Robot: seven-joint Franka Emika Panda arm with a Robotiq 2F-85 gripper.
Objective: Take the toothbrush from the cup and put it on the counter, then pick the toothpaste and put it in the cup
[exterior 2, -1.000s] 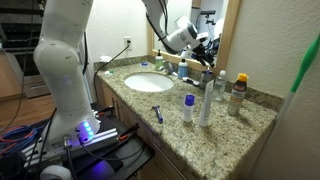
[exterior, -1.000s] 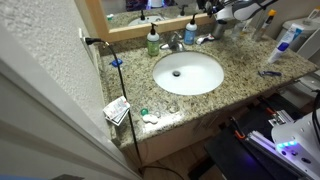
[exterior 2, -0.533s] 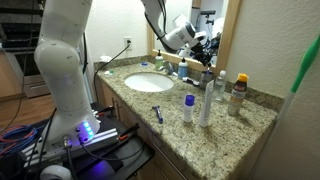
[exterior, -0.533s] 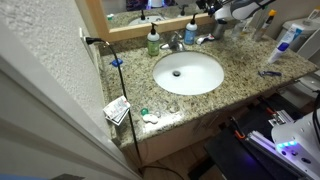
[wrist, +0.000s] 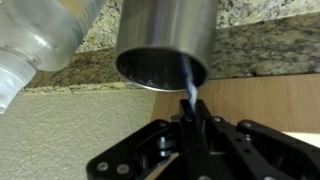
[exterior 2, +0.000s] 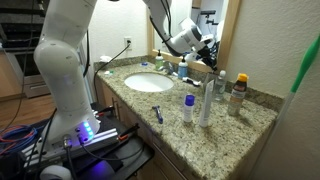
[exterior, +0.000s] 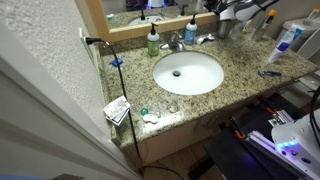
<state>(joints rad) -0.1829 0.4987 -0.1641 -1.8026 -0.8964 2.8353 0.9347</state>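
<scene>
In the wrist view the grey metallic cup (wrist: pixel 165 40) fills the top of the picture, its dark mouth facing me. The thin light blue toothbrush (wrist: pixel 189 85) runs from that mouth down into my gripper (wrist: pixel 192 108), which is shut on its handle. In both exterior views the gripper (exterior: pixel 228 14) (exterior 2: pixel 207 52) hangs over the back of the counter (exterior: pixel 240 60) (exterior 2: pixel 232 128) by the mirror, above the cup. A tall white tube (exterior: pixel 287 40) (exterior 2: pixel 207 98), likely the toothpaste, stands near the counter's end.
The oval white sink (exterior: pixel 188 72) (exterior 2: pixel 148 82) lies in the middle of the counter. A green pump bottle (exterior: pixel 153 40) and a blue one (exterior: pixel 190 31) flank the tap. A small dark blue item (exterior: pixel 268 72) (exterior 2: pixel 157 113) lies near the front edge. Bottles (exterior 2: pixel 238 92) stand by the wall.
The jaws have gone from wide open to shut on the toothbrush handle. The arm has stayed over the cup, shifting only slightly.
</scene>
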